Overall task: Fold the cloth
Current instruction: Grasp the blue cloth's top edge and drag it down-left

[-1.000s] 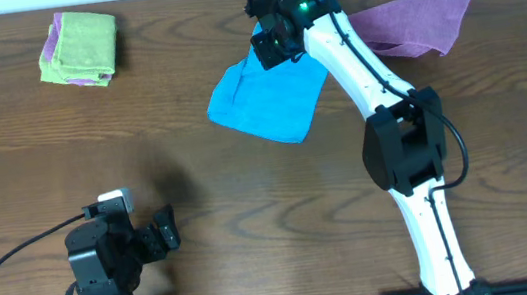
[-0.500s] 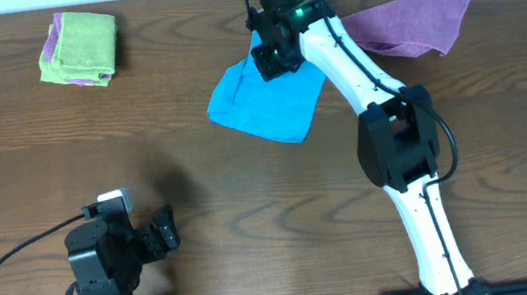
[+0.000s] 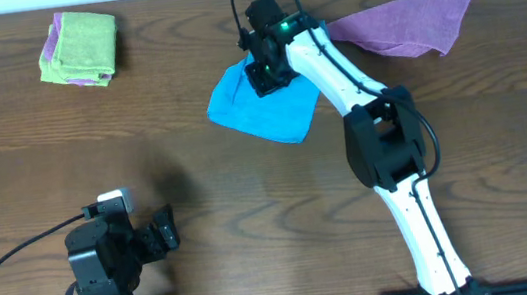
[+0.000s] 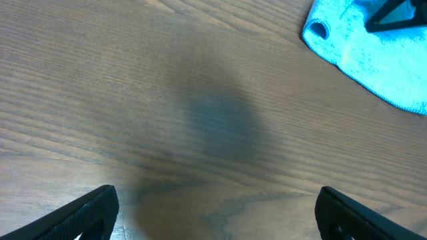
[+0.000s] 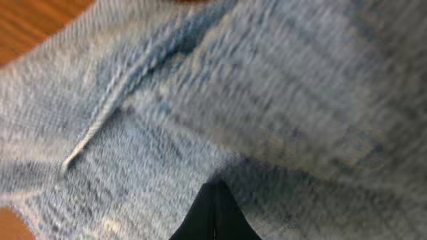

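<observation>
The cloth (image 3: 264,112) touches the tips of the right gripper (image 3: 264,72) near its middle. The jaws are pressed together (whether they pinch a fold, I cannot tell). It lies rumpled at the table's (image 3: 250,200) far middle, a purple cloth (image 3: 409,19) just beside it. The left gripper (image 3: 162,236) is well apart, its jaws spread wide and empty.

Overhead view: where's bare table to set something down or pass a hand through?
Widest bare wood: the middle-left stretch, bordered by the lime-green cloth above, the blue cloth on the right and the left arm below. The lower-right corner beyond the right arm is free too. Crowded: the top middle, where right arm, blue cloth and purple cloth meet.
</observation>
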`<state>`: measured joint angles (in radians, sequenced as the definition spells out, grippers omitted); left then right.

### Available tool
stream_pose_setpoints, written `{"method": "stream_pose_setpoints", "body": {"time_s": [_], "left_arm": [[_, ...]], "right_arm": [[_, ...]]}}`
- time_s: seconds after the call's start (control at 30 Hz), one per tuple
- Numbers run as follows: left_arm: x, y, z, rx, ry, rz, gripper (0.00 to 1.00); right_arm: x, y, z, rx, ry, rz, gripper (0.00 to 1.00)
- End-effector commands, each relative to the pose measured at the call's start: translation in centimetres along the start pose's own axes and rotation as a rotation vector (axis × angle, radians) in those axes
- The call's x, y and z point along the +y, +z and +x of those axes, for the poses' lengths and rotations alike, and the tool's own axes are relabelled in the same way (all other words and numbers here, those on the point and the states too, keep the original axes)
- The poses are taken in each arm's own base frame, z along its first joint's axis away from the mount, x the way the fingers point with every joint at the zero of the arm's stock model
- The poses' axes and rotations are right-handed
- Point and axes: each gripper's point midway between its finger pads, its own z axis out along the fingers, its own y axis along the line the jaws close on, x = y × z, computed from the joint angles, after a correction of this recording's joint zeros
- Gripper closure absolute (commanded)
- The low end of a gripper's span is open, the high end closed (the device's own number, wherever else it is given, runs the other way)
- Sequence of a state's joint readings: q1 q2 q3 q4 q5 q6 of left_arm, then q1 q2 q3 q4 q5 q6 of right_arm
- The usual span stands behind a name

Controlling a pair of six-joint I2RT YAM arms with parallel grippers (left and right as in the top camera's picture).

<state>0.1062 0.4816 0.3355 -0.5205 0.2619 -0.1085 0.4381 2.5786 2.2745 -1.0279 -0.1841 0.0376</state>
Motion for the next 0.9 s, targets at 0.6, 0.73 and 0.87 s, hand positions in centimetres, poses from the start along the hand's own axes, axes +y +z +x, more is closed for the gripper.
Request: {"method": "stream_pose_setpoints", "body": {"time_s": [0.6,0.73,0.87], "left_arm": [[1.4,-0.8,-3.4,-0.13,-0.034,-0.101,0.05],[2.1,-0.9,-3.6,-0.138,-0.042,-0.139,0.05],[2.4,-0.9,-3.6,-0.142,-0.044,-0.158,0.05]], "right_arm": [[13.2,1.9,10.4,0.341,-0.289,-0.033,0.99],[17.2,1.5,12.7,0.391,-0.364,-0.103,0.99],[19.3,1.0,13.6,0.398,-0.4,-0.129,0.99]]}}
